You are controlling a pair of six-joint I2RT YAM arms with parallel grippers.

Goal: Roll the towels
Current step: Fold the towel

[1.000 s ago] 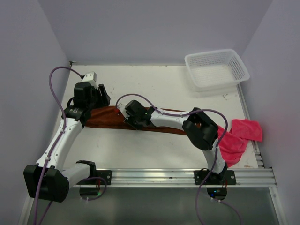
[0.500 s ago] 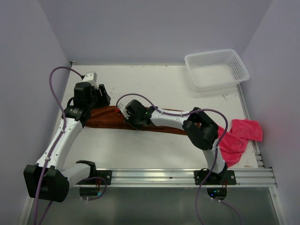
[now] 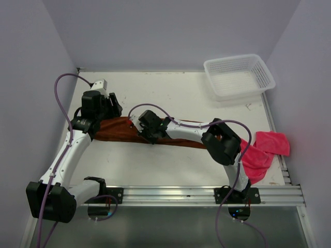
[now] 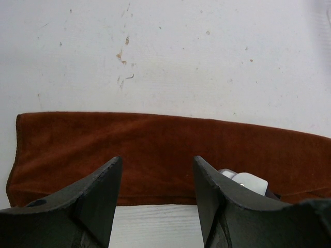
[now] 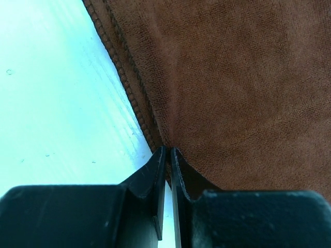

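The right hand (image 3: 150,139) seemingly pinches rust-brown towel (image 3: 116,130); pink towel (image 3: 264,152) apart.

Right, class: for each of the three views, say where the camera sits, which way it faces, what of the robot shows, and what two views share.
Top external: above and behind the arms, looking down at the table; both arms and their bases show, with the brown towel, pink towel and basket.
Left wrist: looks down past the open left gripper at the towel's end.
Right wrist: very close, the right gripper pinching the towel's hem.
Shared: the brown towel, in all views.
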